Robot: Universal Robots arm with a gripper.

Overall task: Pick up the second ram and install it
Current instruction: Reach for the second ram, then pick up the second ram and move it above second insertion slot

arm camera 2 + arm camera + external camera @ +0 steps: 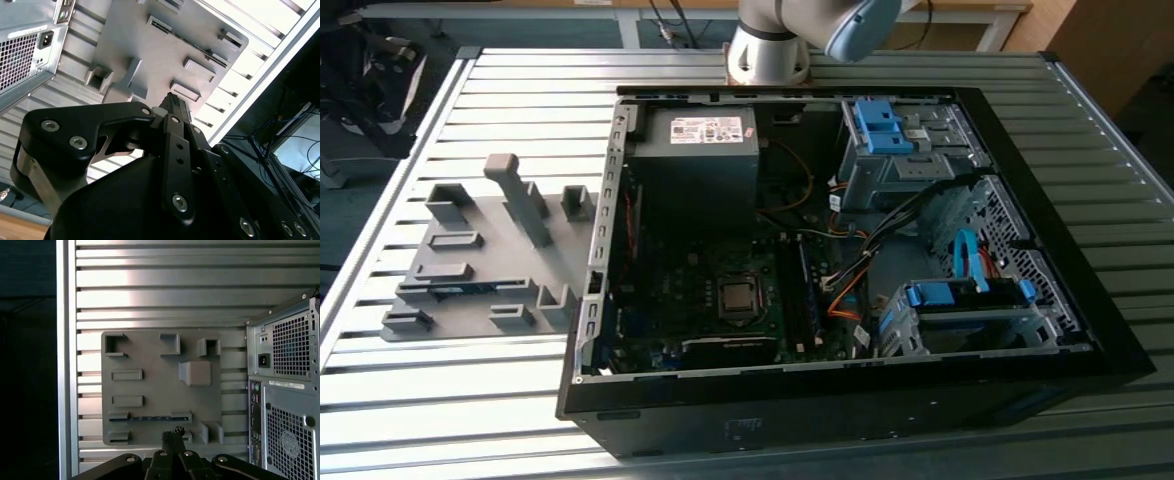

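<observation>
**A:** What's the biggest thing here?

**B:** The slatted metal surface point(440, 400). On it lies the black computer case point(827, 425). It is on its side with the panel off, I'd say so the motherboard point(707, 290) faces up and can be reached from above.

**A:** And beside the case?

**B:** A grey holder tray point(487, 262), flat on the surface just beside the case, on the exterior view's left of it. It seems to be there to keep loose parts in fixed, known spots.

**A:** Where's the second ram?

**B:** In that tray, outside the case. The second ram point(150, 417) sits on edge in the tray's long slot point(117, 417), a thin dark-blue strip. Standing that way, its upper edge is free to be pinched. It shows in the exterior view too point(464, 288).

**A:** The arm?

**B:** The arm point(854, 25) rises from behind the case's far wall.

**A:** And the claw?

**B:** The claw point(173, 436) hangs above the tray, off the case, near the ram's slot but apart from the stick. Its fingertips look pressed together with nothing between them. So the pick-up isn't done.
</observation>
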